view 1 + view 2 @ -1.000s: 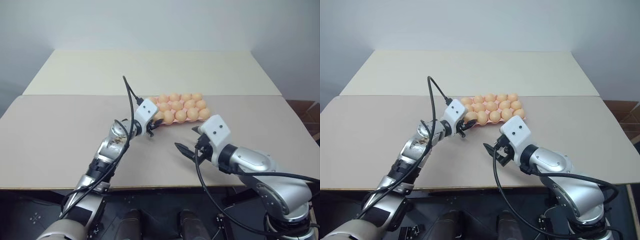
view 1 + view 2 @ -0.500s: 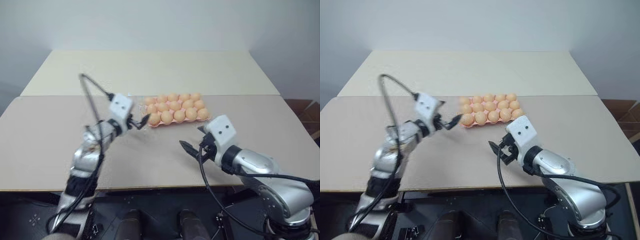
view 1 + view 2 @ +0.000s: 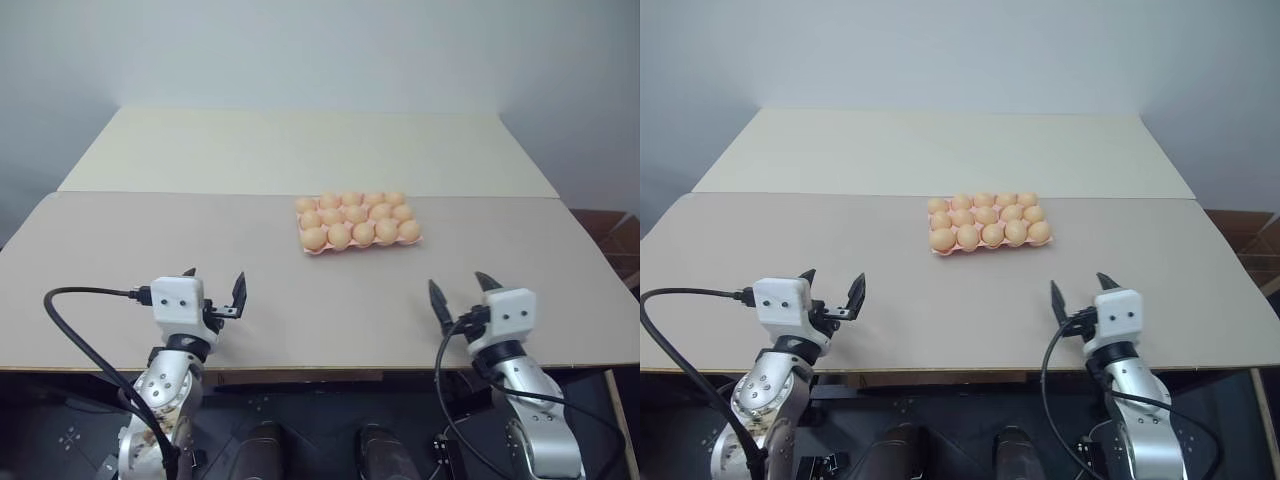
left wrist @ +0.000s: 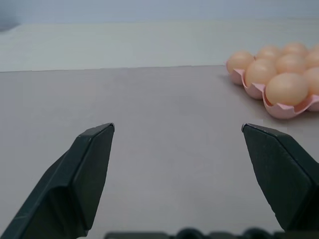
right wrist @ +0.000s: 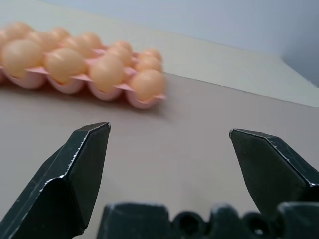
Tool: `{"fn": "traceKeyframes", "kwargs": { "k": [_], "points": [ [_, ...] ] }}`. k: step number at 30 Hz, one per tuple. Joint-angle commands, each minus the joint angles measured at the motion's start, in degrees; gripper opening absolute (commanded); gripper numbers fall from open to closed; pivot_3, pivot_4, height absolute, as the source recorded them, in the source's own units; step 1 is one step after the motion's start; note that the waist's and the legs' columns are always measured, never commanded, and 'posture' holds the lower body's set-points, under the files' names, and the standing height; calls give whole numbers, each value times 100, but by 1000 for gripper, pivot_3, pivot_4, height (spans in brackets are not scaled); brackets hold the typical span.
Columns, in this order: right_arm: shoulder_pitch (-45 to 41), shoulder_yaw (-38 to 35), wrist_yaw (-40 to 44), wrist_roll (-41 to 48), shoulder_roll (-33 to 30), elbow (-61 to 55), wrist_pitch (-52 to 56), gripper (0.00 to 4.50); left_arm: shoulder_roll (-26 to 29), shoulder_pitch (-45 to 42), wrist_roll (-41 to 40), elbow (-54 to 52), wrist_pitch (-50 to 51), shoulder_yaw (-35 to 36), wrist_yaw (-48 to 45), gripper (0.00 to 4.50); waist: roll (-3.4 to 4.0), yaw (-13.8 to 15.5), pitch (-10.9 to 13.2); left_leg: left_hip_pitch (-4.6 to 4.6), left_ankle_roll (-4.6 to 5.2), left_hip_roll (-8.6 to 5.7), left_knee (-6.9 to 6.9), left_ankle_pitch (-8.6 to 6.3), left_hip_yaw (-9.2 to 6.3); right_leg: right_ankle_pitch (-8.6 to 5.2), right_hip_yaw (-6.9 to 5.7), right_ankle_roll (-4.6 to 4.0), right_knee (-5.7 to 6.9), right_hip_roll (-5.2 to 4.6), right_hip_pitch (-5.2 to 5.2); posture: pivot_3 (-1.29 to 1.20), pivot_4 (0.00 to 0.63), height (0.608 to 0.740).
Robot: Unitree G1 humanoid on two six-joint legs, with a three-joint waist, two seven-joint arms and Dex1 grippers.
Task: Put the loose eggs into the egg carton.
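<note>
Wide beige table, made of two boards butted along a seam running from side to side. On the near board, just in front of that seam and a little right of centre, pink egg carton, lying flat, three rows of five. Seated in its cups, pale orange eggs, one to every cup, all upright and none proud of its neighbours; judged from this, the loose ones already housed among the rest and not to be told from them. At the near edge of the table, well apart from the carton and from each other, left gripper and right gripper, both pointing forward and roughly level, both released, with black fingers spread wide around nothing but bare board. Step in hand, as judged: parking the arms after filling. To do it well: keep both sets of jaws spread and low over the near edge, clear of the scalloped rim; avoid any sweep toward the carton, since a nudge to a light tray could rock the eggs; confirm a full count of cups before ending.
</note>
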Motion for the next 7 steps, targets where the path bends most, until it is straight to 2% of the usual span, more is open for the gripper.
{"fn": "traceKeyframes", "kwargs": {
  "k": [1, 7],
  "points": [
    [-143, -185, 108, 183, -25, -150, -146, 4500, -118, 243, 153, -192, -267, 193, 347, 4446, 6, -51, -4, 5, 2, 4, -2, 1, 1, 1, 6, -1, 1, 5, -2, 0, 150, 740],
    [-229, -275, 161, 358, -154, -276, 394, 4500, 35, 301, 16, 87, -259, 540, 317, 4446, 10, -28, -6, 6, 10, 13, -15, 1, -1, 12, 12, -18, 11, 22, -11, 0, 150, 740]
  ]
}}
